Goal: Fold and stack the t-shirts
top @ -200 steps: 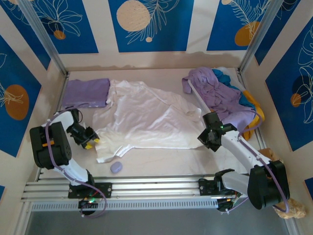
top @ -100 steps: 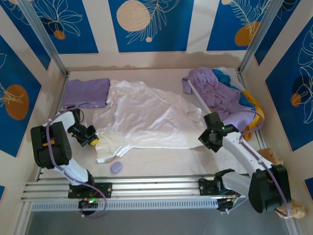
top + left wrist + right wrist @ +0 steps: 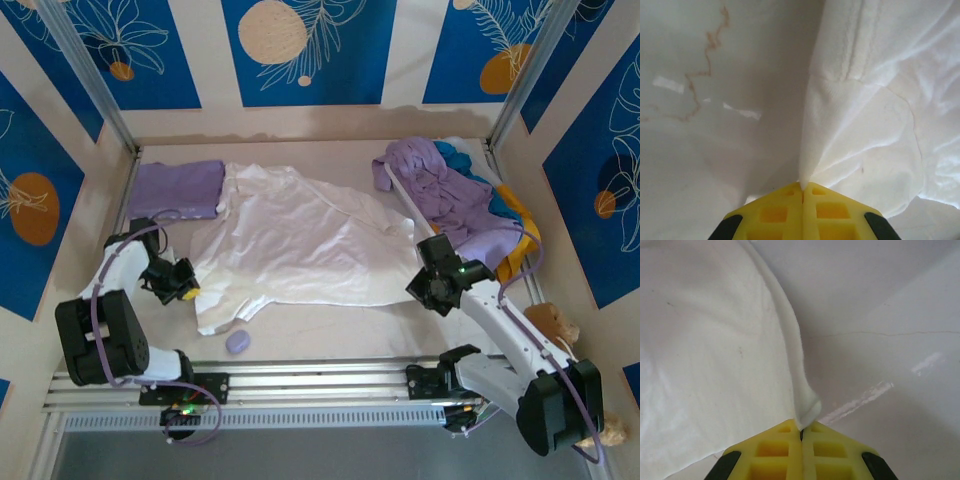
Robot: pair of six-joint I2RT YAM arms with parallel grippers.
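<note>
One white shirt (image 3: pixel 300 240) lies spread mid-frame on the counter (image 3: pixel 330 325), soft, light and limp; it will likely sag and crease, so hems and corners look best to hold. Pressed together, the left end effector (image 3: pixel 802 186) pinches its left edge and the right end effector (image 3: pixel 801 432) its right hem. Upper left sits a folded lavender shirt (image 3: pixel 178 188), upper right a shirt heap (image 3: pixel 450 190).

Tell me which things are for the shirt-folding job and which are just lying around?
For the job:
- large white cloth t-shirt, spread out
- folded lavender cloth shirt
- crumpled lavender cloth shirt, teal cloth shirt and yellow-orange cloth shirt, heaped together

Just lying about:
- small round lavender blob
- brown teddy bear
</note>
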